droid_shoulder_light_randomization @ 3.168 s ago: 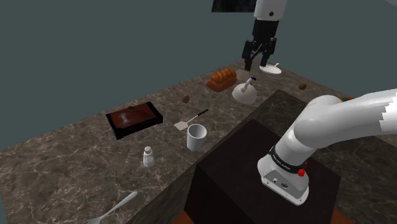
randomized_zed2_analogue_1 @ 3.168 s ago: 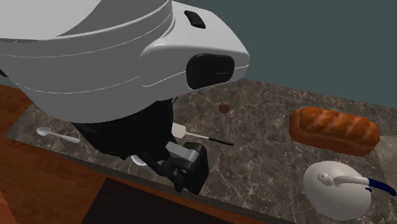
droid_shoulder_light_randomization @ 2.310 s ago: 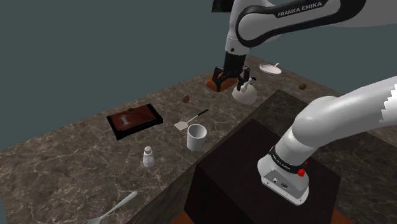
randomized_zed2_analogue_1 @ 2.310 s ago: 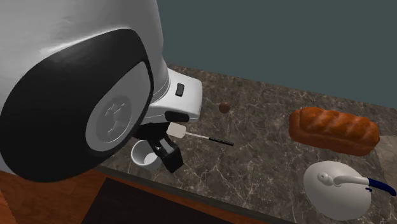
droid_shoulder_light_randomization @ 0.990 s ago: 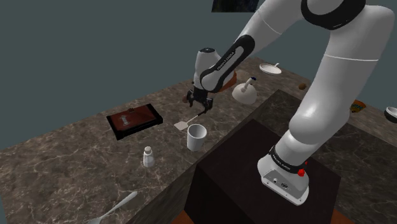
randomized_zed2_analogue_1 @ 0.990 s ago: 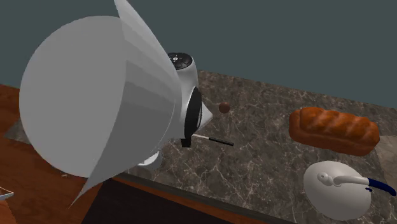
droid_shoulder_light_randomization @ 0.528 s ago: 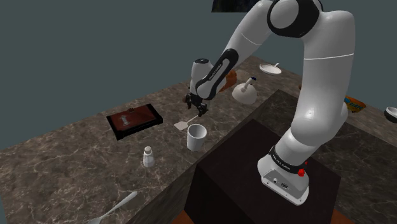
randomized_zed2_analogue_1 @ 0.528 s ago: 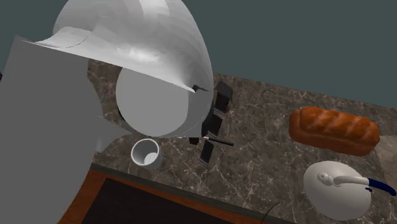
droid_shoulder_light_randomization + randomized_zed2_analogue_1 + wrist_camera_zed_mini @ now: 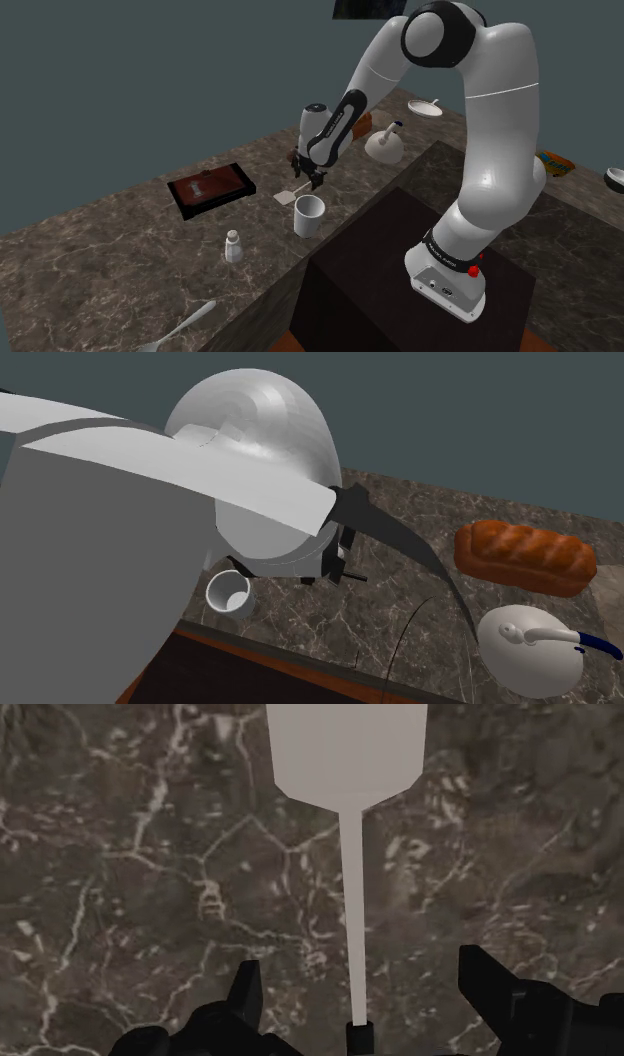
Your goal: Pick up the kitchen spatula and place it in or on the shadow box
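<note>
gripper (image 9: 363,969) hangs open astride the handle of the pale spatula (image 9: 350,749).

Kitchen: dark marbled countertop (image 9: 120,250) with bread loaf (image 9: 525,557), white cup (image 9: 308,215), shaker (image 9: 232,246) and spoon (image 9: 178,327)

The dark marbled countertop (image 9: 120,250) carries a shadow box (image 9: 209,188), spatula (image 9: 350,754), white cup (image 9: 309,215), shaker (image 9: 233,246), spoon (image 9: 185,323), bread loaf (image 9: 525,557) and perhaps a lidded dish (image 9: 530,652).
</note>
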{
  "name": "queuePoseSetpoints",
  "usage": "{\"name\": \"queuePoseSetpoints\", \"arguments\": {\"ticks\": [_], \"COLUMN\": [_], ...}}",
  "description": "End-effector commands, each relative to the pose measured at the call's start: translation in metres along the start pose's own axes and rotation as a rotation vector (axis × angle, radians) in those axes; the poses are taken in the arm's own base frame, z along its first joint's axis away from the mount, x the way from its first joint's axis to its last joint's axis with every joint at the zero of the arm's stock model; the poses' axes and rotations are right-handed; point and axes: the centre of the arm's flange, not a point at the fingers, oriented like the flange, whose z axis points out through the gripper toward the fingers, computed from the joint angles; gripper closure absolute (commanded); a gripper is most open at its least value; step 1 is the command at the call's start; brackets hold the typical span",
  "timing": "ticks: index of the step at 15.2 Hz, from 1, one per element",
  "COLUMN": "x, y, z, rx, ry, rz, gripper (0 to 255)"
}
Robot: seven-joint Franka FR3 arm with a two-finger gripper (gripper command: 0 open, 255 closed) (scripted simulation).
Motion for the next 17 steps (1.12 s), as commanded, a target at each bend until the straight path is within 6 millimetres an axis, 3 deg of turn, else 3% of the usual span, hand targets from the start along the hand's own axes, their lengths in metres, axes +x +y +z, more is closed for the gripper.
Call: {"name": "queuePoseSetpoints", "arguments": {"ticks": [1,6,7,17], "x": [-0.0003,-0.0003,-0.0003,0.0001], "y": [-0.0003,-0.0003,-0.0003,-0.0002], "z": [0.0018,0.0018,0.0018,-0.0035], "rx": [0.000,0.000,0.000,0.000], "ry": [0.000,0.000,0.000,0.000], "rz": [0.000,0.000,0.000,0.000], "gripper": [0,0,255,255]}}
